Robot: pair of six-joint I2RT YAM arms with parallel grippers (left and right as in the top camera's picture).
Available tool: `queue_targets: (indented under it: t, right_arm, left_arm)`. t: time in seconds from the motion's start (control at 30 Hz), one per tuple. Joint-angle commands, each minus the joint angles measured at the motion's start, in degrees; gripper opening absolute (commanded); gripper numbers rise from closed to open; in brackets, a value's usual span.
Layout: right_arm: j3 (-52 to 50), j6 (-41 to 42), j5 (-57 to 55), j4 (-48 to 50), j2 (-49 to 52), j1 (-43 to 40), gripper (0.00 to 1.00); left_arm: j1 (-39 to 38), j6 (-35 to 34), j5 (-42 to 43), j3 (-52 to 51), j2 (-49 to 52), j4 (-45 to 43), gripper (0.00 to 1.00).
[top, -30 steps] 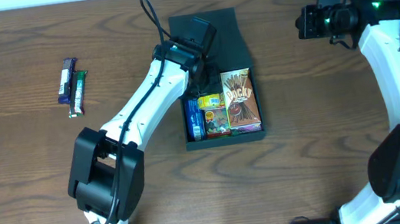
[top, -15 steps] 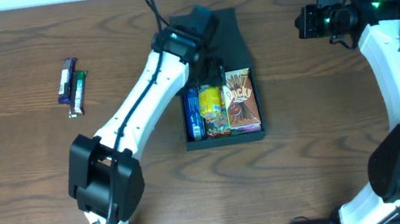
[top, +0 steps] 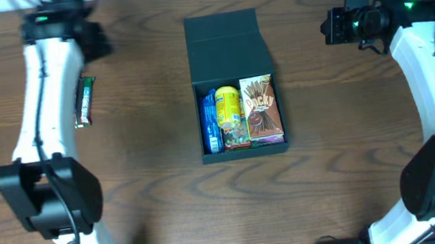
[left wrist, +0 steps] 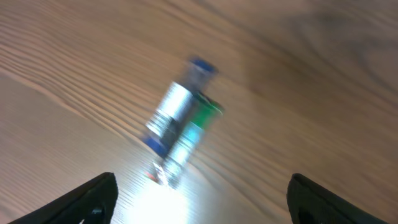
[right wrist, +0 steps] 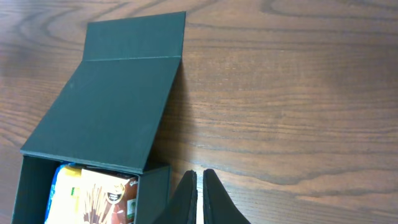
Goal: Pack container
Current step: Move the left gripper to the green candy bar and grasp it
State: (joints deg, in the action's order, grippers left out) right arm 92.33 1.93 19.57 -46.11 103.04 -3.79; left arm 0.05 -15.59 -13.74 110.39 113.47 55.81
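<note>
Swung away from the container (top: pixel 245 150), my left fingers (left wrist: pixel 93 196) now hang spread wide over two snack bars (left wrist: pixel 180 134) at the counter's (top: pixel 159 189) left. The container sits mid-counter, lid (top: pixel 225 45) open, snacks (top: pixel 242 114) inside; my right fingers (right wrist: pixel 189 196), pressed together, hover to its right.

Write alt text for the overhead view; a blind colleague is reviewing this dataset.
A dark green container lies open mid-table, lid flap laid back, holding a Pocky box and snack packs. The left arm reaches far left by a green snack bar; the right arm sits far right.
</note>
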Motion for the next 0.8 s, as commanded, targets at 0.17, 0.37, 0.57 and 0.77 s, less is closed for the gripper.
queue_targets:
  t: [0.17, 0.37, 0.57, 0.77]
  right_arm:
    - [0.92, -0.24, 0.39, -0.59, -0.76, 0.04, 0.06]
    - [0.92, -0.20, 1.95, -0.70, -0.76, 0.13, 0.05]
    - [0.92, 0.87, 2.08, -1.18, -0.76, 0.13, 0.05]
    - [0.92, 1.27, 2.08, -1.05, -0.76, 0.13, 0.04]
  left_arm:
    - [8.37, 10.14, 3.54, -4.57, -0.42, -11.39, 0.96]
    - [8.94, 15.65, 7.80, -5.25, 6.84, -13.49, 0.96]
    - [8.92, 15.43, 9.27, -5.25, 11.65, -12.31, 0.88]
    - [8.92, 15.65, 18.29, -5.40, 12.15, -11.26, 0.60]
